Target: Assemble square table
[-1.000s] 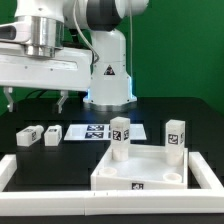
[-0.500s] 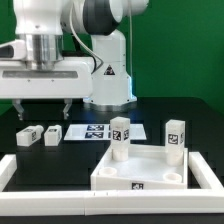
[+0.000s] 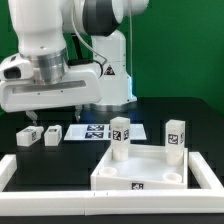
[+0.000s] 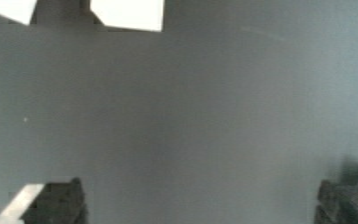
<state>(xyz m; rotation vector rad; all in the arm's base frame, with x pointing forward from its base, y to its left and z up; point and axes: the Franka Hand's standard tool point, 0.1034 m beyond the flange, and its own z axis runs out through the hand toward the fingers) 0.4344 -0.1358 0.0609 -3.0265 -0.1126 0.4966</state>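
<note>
The white square table top [image 3: 150,172] lies tray-like on the black table at the exterior view's right. Two tagged legs [image 3: 119,136] [image 3: 176,135] stand upright at its far corners. Two more white legs [image 3: 28,137] [image 3: 52,133] lie loose on the table at the left. My gripper [image 3: 54,117] hangs open and empty just above these loose legs, the hand tilted. In the wrist view my gripper [image 4: 202,205] shows two dark fingertips [image 4: 51,203] wide apart over bare dark table. Two white pieces [image 4: 126,12] show at that picture's edge.
The marker board [image 3: 93,131] lies flat behind the table top, between the loose legs and the standing ones. A long low white border rail [image 3: 60,206] runs along the front and up the left side [image 3: 8,170]. The robot base [image 3: 108,80] stands behind.
My gripper has moved toward the exterior view's right and lower, down toward the two loose legs, and the hand has tilted. The legs and table top have not moved.
</note>
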